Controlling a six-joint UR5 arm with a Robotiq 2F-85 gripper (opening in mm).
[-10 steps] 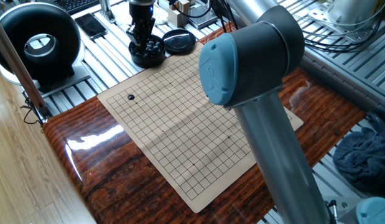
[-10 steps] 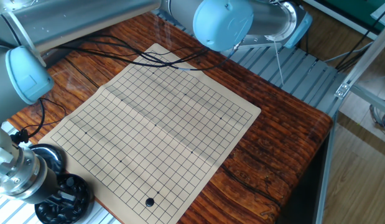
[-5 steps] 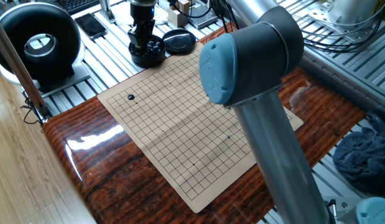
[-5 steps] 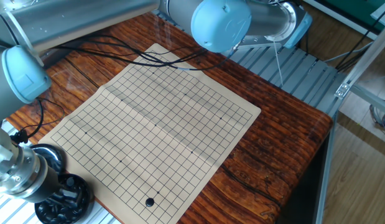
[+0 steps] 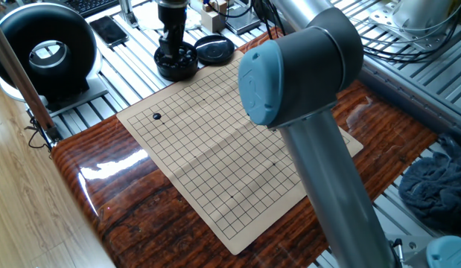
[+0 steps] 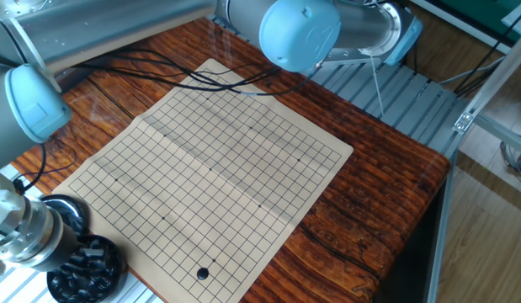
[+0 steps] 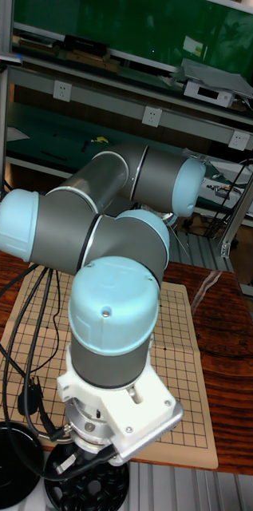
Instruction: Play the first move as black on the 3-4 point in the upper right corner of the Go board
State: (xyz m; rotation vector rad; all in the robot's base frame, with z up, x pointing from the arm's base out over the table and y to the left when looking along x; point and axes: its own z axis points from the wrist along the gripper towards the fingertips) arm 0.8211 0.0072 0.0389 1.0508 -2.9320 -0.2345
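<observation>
My hand (image 5: pixel 174 50) hangs over the bowl of black stones (image 5: pixel 176 64), its opening hidden from me, while one black stone (image 5: pixel 157 116) lies on the Go board (image 5: pixel 237 141), so I should lift straight up.

Arm folded, wrist vertical, tool (image 5: pixel 173 53) pointing down; finger gap hidden.

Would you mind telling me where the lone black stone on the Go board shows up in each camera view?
One fixed view: stone at upper left, near the board's left corner.
The other fixed view: stone at bottom centre, near the board's lower edge.
Tall fixed view: not visible; the arm covers much of the board.
Shared landmark: the bowl of black stones.
</observation>
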